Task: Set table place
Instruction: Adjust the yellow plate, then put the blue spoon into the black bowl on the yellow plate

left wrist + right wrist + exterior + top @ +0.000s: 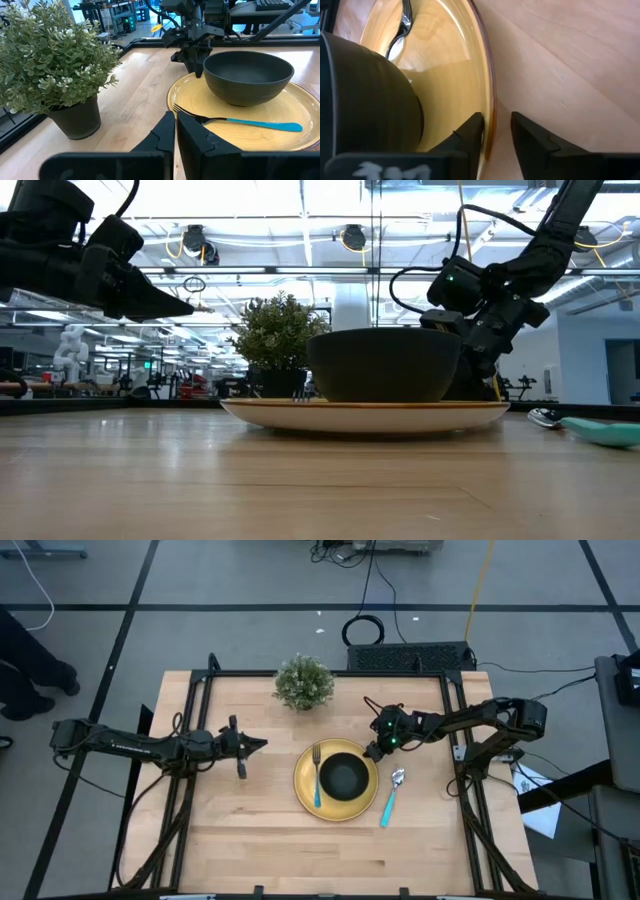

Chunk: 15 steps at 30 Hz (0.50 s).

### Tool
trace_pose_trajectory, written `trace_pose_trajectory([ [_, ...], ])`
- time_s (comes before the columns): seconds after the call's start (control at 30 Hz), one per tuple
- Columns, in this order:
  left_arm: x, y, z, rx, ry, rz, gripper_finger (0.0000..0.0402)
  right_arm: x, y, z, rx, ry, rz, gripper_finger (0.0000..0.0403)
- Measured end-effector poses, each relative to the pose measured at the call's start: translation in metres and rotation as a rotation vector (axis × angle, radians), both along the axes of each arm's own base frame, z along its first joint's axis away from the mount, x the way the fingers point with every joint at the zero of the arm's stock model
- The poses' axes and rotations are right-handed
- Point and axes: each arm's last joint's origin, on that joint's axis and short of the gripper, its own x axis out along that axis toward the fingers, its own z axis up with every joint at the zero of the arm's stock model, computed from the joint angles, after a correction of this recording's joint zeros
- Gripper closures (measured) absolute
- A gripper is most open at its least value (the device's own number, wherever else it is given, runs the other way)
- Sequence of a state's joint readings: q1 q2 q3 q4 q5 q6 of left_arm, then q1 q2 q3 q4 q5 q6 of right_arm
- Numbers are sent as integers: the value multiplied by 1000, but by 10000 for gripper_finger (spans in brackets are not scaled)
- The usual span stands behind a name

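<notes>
The right hand (496, 131), fingers slightly spread astride the yellow plate (305, 785)'s rim at two o'clock, had not clamped it. The plate carried bowl (344, 777) and fork (317, 780); the spoon (392, 795) lay on the worktop (250, 830) at three o'clock. The left hand (258, 744) hovered pressed together at nine o'clock.

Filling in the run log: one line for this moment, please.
right tool: open, straddling round yellow plate rim | left tool: shut, off plate | black bowl, blue-handled fork: on plate | blue-handled spoon: on light-wood table
</notes>
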State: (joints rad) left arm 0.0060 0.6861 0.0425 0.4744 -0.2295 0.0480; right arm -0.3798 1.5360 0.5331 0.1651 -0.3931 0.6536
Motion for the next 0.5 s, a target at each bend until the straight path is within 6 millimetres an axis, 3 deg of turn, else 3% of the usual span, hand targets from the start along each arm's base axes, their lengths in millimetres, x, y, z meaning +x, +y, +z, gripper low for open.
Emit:
trace_pose_trajectory([
  [0.27,0,0,0,-1,0,0,378,-1,1,1,0,-2,17,248],
  [0.5,0,0,0,-5,1,0,378,-5,2,8,5,-7,32,234],
])
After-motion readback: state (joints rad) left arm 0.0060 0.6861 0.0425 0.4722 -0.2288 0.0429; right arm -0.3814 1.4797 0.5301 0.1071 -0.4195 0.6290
